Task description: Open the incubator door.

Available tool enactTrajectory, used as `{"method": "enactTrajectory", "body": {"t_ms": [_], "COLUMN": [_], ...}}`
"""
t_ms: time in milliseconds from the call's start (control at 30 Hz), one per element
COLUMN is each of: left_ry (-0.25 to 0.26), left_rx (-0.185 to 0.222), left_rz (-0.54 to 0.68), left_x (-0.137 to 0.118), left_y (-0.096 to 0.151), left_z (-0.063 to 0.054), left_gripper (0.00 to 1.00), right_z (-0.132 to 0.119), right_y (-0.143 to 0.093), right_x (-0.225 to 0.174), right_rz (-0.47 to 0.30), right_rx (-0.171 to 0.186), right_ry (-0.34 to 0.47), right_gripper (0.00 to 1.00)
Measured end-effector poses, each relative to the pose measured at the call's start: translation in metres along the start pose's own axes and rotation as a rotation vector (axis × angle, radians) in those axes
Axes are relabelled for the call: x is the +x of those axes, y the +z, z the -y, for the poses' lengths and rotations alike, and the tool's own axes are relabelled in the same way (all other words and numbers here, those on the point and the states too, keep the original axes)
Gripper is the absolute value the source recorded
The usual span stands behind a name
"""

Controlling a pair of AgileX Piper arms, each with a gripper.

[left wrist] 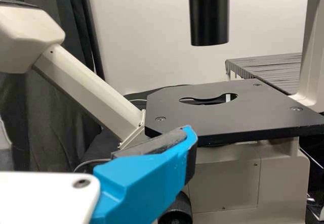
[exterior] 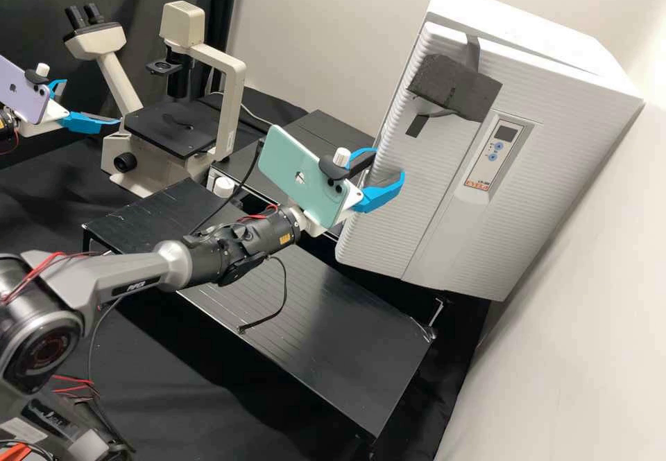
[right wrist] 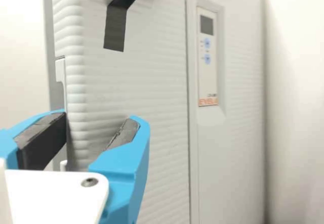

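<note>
Pale wall (exterior: 312,17) behind; right claw (exterior: 389,163) parted at the incubator door's edge (exterior: 399,109); left claw (exterior: 93,102) parted near the microscope (exterior: 173,130).

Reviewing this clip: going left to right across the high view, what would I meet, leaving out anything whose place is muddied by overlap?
Left gripper → microscope's lamp housing → right gripper → incubator's control panel.

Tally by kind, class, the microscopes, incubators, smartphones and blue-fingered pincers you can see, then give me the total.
Microscope: 1
Incubator: 1
Smartphones: 2
Pincers: 2
Total: 6
</note>
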Motion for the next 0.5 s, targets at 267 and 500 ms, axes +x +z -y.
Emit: {"method": "enactTrajectory", "body": {"t_ms": [267, 500], "left_ry": [0.0, 0.0], "left_rx": [0.0, 0.0], "left_rz": [0.0, 0.0], "left_x": [0.0, 0.0], "left_y": [0.0, 0.0], "left_z": [0.0, 0.0], "left_gripper": [1.0, 1.0], "right_z": [-0.021, -0.028], "right_y": [0.011, 0.017], "right_x": [-0.029, -0.039], "right_rz": [0.031, 0.063], "right_rx": [-0.009, -0.045], "right_ry": [0.07, 0.124], "right_gripper": [0.0, 1.0]}}
